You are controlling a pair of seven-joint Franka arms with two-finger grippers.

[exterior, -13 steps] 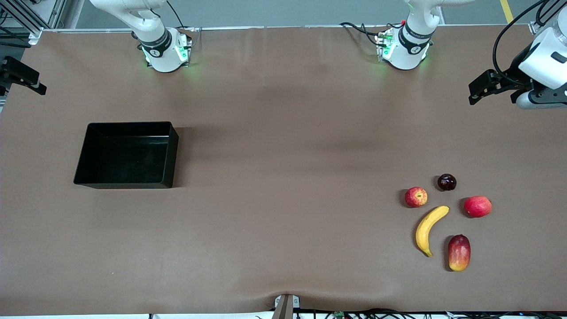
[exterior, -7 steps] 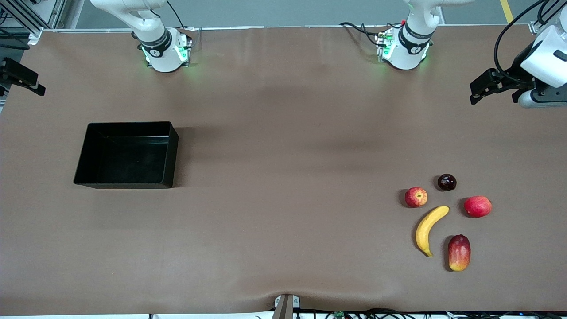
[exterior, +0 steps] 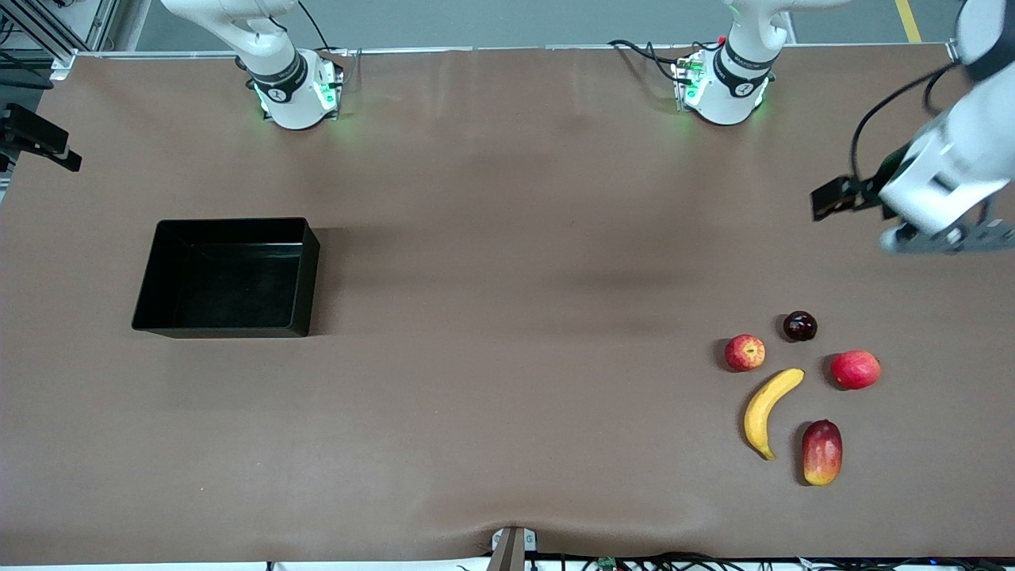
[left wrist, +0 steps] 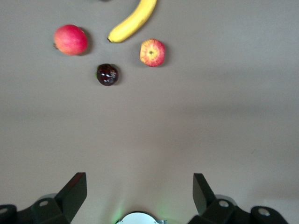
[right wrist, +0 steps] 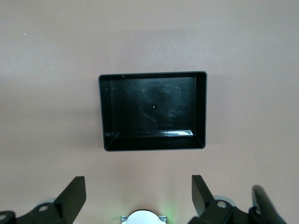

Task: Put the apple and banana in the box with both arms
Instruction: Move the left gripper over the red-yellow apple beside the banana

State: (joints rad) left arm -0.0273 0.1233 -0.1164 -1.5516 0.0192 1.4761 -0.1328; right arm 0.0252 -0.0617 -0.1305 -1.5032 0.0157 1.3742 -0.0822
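The apple and the banana lie on the table at the left arm's end; the banana is nearer the front camera. Both show in the left wrist view, the apple and the banana. The black box stands empty at the right arm's end and shows in the right wrist view. My left gripper hangs in the air over bare table between its base and the fruits; it is open and empty. My right gripper hangs at the table's end, and it is open and empty.
A dark maroon fruit, a pinkish-red round fruit and a red-and-yellow mango-like fruit lie round the banana. The first two show in the left wrist view, maroon and pinkish-red. Brown mat covers the table.
My left gripper has moved in over the table toward the fruits. My right gripper has not moved. The fruits and the box have not moved.
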